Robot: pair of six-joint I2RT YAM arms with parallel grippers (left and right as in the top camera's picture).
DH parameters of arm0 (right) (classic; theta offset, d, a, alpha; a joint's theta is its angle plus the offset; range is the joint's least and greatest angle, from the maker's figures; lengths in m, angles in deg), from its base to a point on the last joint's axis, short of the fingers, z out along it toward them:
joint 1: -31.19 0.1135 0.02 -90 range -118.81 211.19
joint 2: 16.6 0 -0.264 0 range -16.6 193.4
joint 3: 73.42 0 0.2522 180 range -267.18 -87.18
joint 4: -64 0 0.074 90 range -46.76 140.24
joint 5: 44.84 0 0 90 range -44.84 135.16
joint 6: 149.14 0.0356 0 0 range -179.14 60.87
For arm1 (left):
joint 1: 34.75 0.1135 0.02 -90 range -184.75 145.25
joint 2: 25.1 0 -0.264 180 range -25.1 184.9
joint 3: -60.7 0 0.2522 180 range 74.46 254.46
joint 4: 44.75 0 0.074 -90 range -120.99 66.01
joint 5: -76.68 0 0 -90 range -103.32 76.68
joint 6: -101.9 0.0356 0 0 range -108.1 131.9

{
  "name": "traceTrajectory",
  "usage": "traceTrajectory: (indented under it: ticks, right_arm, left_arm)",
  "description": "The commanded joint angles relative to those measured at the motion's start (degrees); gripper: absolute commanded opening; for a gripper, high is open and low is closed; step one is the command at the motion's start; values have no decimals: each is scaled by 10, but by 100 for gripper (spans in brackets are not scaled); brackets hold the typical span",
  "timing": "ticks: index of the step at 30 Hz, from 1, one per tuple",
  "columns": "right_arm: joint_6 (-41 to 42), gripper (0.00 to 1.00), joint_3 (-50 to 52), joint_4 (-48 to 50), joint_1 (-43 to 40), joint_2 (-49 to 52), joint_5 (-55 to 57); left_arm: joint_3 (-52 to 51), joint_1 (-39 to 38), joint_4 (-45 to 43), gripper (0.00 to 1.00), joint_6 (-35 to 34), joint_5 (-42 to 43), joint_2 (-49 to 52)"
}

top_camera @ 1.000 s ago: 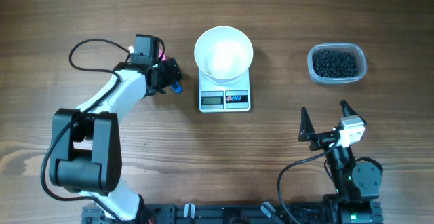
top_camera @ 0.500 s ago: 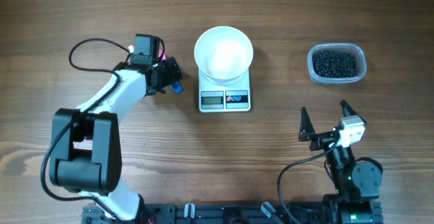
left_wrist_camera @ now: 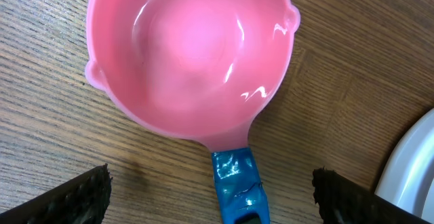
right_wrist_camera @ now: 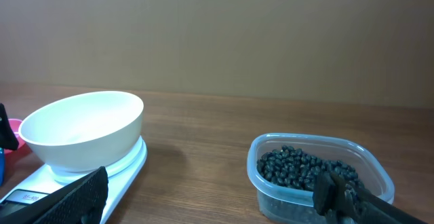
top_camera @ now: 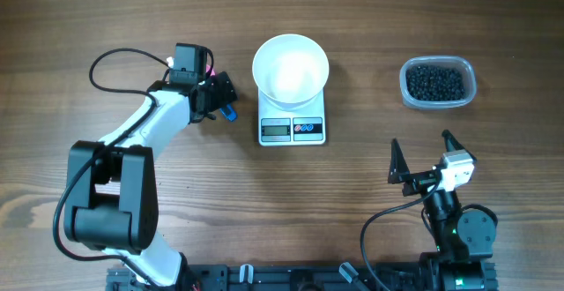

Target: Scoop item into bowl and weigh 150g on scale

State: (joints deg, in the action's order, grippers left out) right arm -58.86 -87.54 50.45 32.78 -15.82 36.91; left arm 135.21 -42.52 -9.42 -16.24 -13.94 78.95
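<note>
The white bowl [top_camera: 291, 69] stands empty on the white scale [top_camera: 293, 130] at the table's middle back; both also show in the right wrist view, bowl [right_wrist_camera: 85, 132] on scale [right_wrist_camera: 122, 173]. The item, tiny black beans [top_camera: 434, 83], fills a clear tub [right_wrist_camera: 319, 183] at the back right. My left gripper [top_camera: 220, 99] hovers open over a pink scoop [left_wrist_camera: 190, 54], its fingertips [left_wrist_camera: 81, 193] wide on either side of the blue handle [left_wrist_camera: 237, 183] and not touching it. My right gripper [top_camera: 421, 143] stands open near the front right, empty, facing the tub.
The scoop lies on bare wood just left of the scale, its handle [top_camera: 229, 113] pointing toward the front. A white rim [left_wrist_camera: 413, 170] shows at the right of the left wrist view. The left arm's cable [top_camera: 115, 62] loops over the table at the back left.
</note>
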Motion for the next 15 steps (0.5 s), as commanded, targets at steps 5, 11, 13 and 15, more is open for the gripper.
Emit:
traceTrajectory:
  ticks: [5, 11, 13, 15]
  right_arm:
    - [-1, 100, 0, 2, 0, -2, 8]
    - [-1, 100, 0, 2, 0, -2, 8]
    - [-1, 100, 0, 2, 0, -2, 8]
    - [-1, 100, 0, 2, 0, -2, 8]
  left_arm:
    - [5, 1, -10, 99, 9, -10, 7]
    - [6, 1, 2, 96, 0, -9, -13]
    - [5, 1, 4, 93, -9, -9, -12]
    - [4, 1, 3, 88, -11, -10, -11]
